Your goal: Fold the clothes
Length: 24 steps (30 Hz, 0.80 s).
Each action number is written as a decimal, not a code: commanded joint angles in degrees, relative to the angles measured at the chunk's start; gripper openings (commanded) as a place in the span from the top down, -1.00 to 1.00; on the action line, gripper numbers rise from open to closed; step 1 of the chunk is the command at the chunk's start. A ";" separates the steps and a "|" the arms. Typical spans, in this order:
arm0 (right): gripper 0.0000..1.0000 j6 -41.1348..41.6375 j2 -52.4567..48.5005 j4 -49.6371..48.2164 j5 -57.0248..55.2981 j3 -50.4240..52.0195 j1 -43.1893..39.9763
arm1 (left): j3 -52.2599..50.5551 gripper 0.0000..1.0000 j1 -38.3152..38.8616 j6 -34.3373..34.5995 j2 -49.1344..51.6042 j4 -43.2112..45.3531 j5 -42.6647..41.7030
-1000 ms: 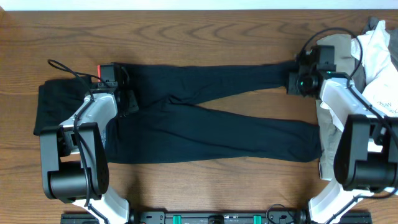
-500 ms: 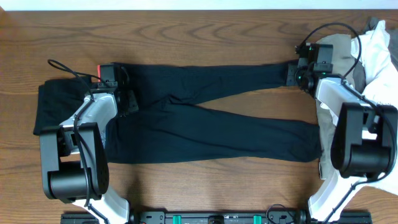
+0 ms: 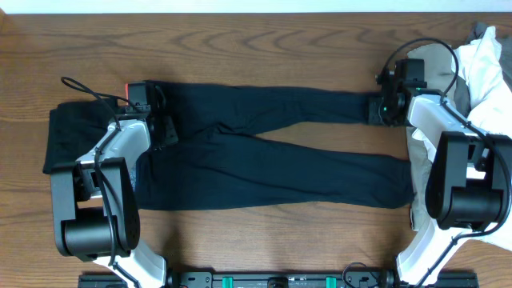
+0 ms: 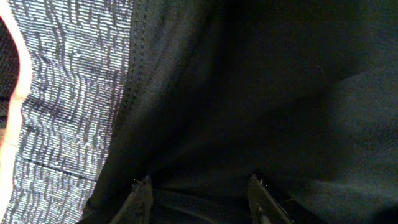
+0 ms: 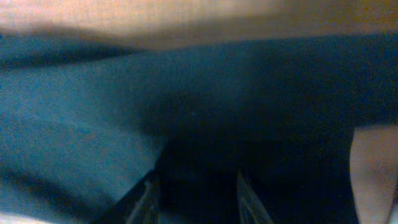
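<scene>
Navy trousers lie flat — waistband at 9 o'clock, legs toward 3. White and khaki clothes heap at 2.

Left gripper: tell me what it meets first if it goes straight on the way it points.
The dark navy trousers, just beside their grey waistband. The left gripper points down into that fabric; it may already be touching, since depth is hard to judge here.

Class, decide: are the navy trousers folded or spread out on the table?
Spread out: the navy trousers lie full length, both legs apart, unfolded.
</scene>
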State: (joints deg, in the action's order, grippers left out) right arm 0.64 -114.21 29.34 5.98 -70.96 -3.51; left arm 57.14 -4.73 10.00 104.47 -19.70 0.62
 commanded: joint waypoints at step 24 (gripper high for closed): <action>0.20 3.21 0.63 17.49 -7.34 -2.10 -2.54 | -1.90 -0.04 -1.09 -4.20 2.49 -1.90 2.10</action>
State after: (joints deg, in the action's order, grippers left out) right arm 7.75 -112.99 45.21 -1.08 -72.25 -6.59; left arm 57.14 -4.82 7.01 104.47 -19.92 0.64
